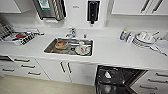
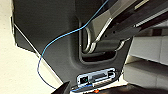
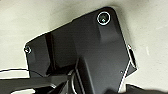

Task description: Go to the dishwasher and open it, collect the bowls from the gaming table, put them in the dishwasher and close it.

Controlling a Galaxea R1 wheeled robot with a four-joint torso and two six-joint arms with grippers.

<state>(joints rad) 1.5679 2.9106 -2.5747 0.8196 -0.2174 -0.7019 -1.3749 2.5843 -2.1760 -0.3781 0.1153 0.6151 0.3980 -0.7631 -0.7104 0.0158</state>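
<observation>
Already open, the dishwasher (image 1: 117, 80) sits under the white surface (image 1: 112, 53), low and to the right in the head view.

Its dark inside shows a wire rack with a pale item or two in it, too blurred to name, and it lies between the white cabinet doors (image 1: 67, 71) below the sink and a stack of white drawers (image 1: 155, 81) at the far right. The steel sink (image 1: 69, 46) is let into the surface left of the dishwasher and holds several dishes, one brownish and one white. A stack of white plates (image 1: 143, 38) stands on the surface above the dishwasher, with a small bottle (image 1: 123, 34) just beside it; a dish rack (image 1: 17, 37) sits at the far left. How the fingers of either arm stand I cannot tell: the wrist views show dark robot parts over pale floor, and a thin blue cable (image 2: 62, 37) in the left one.
</observation>
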